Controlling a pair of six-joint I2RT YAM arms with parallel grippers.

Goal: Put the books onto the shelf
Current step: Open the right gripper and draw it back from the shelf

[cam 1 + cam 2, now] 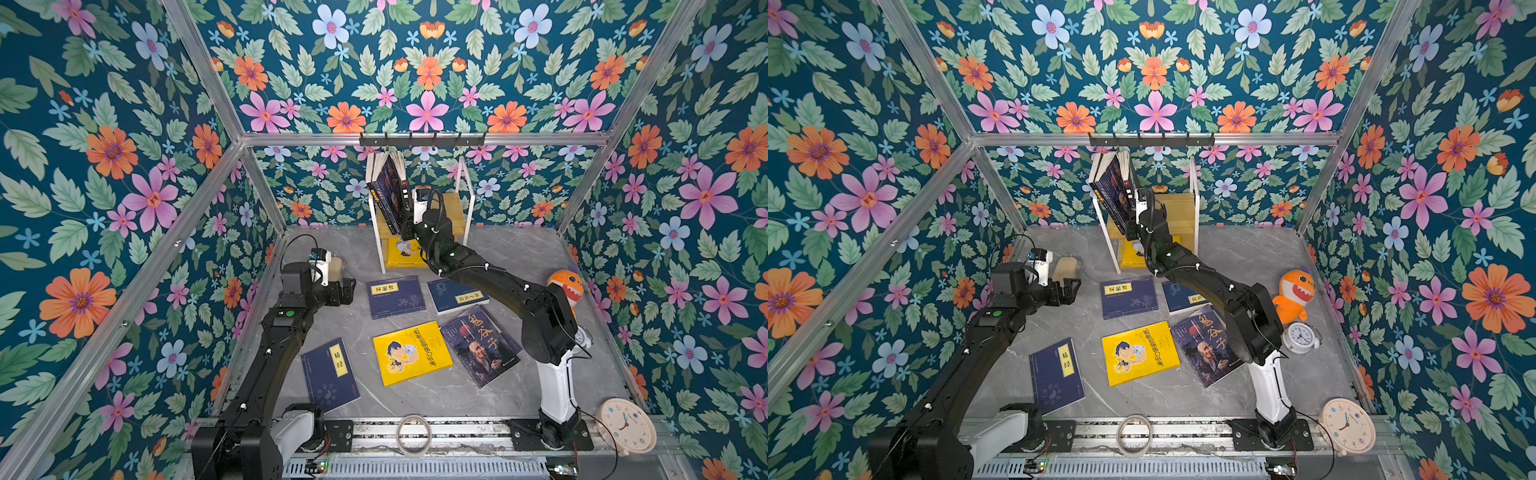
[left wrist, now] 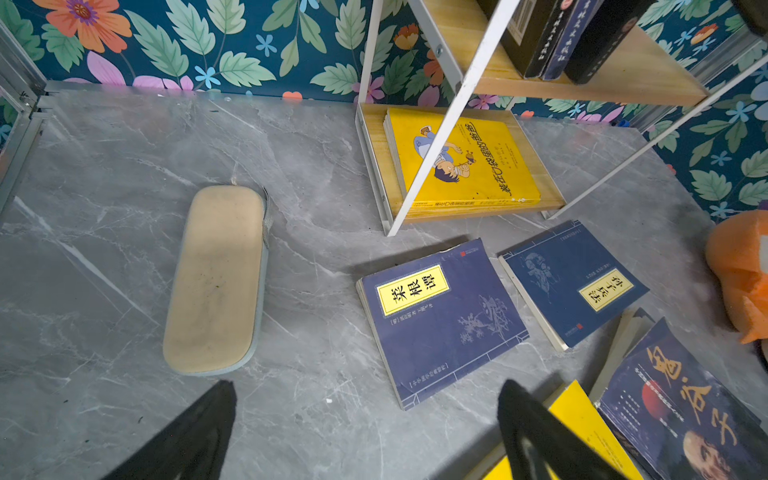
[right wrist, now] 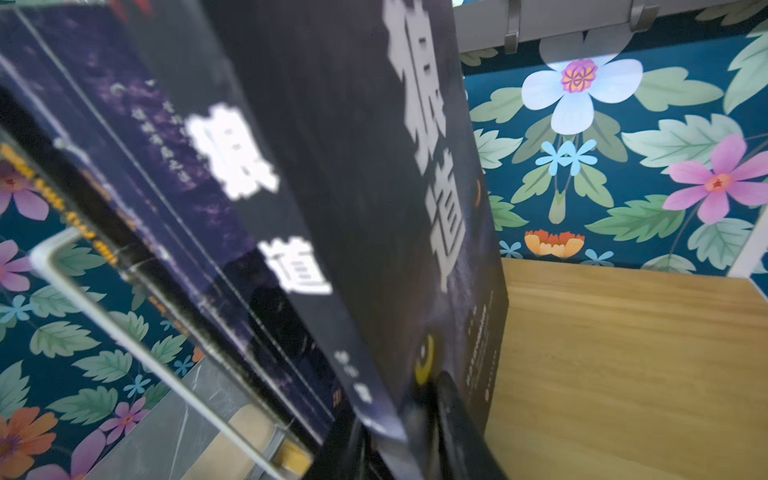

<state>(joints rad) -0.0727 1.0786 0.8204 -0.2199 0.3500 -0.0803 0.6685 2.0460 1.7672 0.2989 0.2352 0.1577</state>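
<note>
The shelf (image 1: 455, 208) stands at 12 o'clock on my table (image 1: 519, 257). My right gripper (image 1: 404, 222) is up at the top board, at its 9 o'clock end. Its fingers (image 3: 455, 419) sit on each side of the bottom edge of a dark book (image 3: 353, 208). The close view is blurry, so I cannot tell if they pinch the book or sit loose around it. I hold it low down so the book can stand on the wood. It tips toward 9 o'clock and leans on the other standing books (image 1: 380, 183) by the white frame (image 1: 376, 232). I think that lean will stop it from falling.

One yellow book (image 1: 405, 251) lies flat on the bottom board.

My left gripper (image 1: 348, 287) hovers at 9 o'clock, open as wide as it goes, with nothing in it. It is back there so the arms do not bump.

More books lie flat on the table. A navy book (image 1: 395, 296) and its navy twin (image 1: 455, 296) are just in front of the shelf. A second yellow book (image 1: 411, 353) is in the middle. An old-man book (image 1: 482, 345) lies just beside it at 3 o'clock. A lone navy book (image 1: 330, 374) is at 7 o'clock. I guess I am near halfway.
</note>
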